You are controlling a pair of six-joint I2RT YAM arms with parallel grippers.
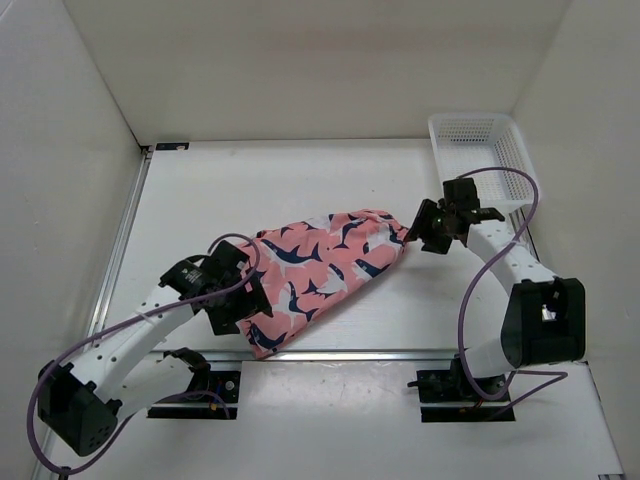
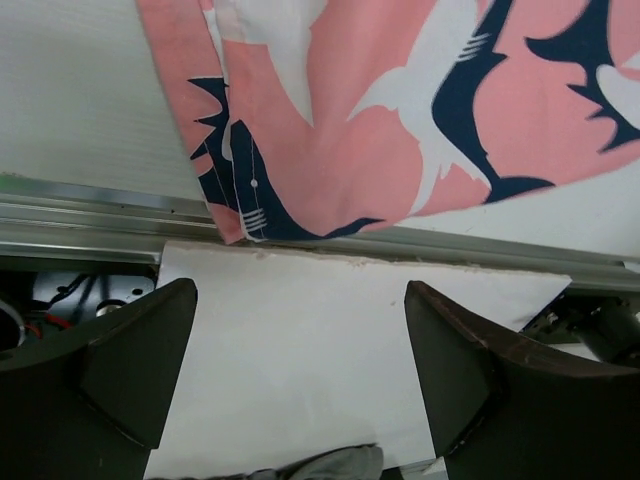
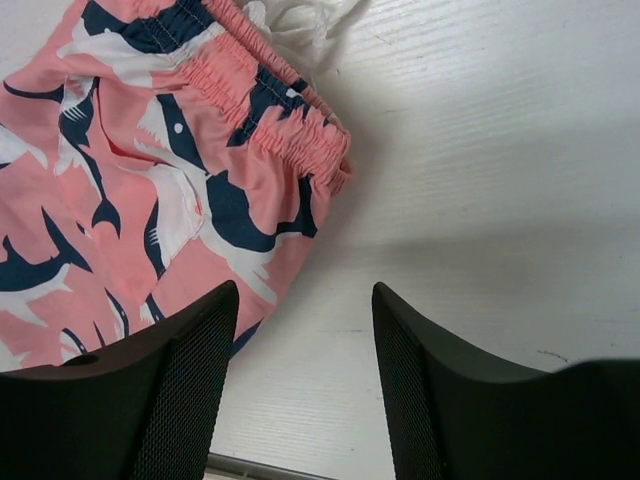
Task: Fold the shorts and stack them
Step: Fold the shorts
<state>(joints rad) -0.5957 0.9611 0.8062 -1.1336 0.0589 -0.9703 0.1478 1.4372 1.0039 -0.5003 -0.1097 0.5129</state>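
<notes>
The coral-pink shorts with navy-and-white shark shapes lie folded in a long diagonal strip on the table. Their lower end reaches the front edge. My left gripper is open and empty beside that lower end; in the left wrist view the hem lies just beyond my spread fingers. My right gripper is open and empty at the upper right end. In the right wrist view the elastic waistband lies just ahead of my left finger.
A white mesh basket stands at the back right of the table. A metal rail runs along the table's front edge. White walls enclose the left, back and right sides.
</notes>
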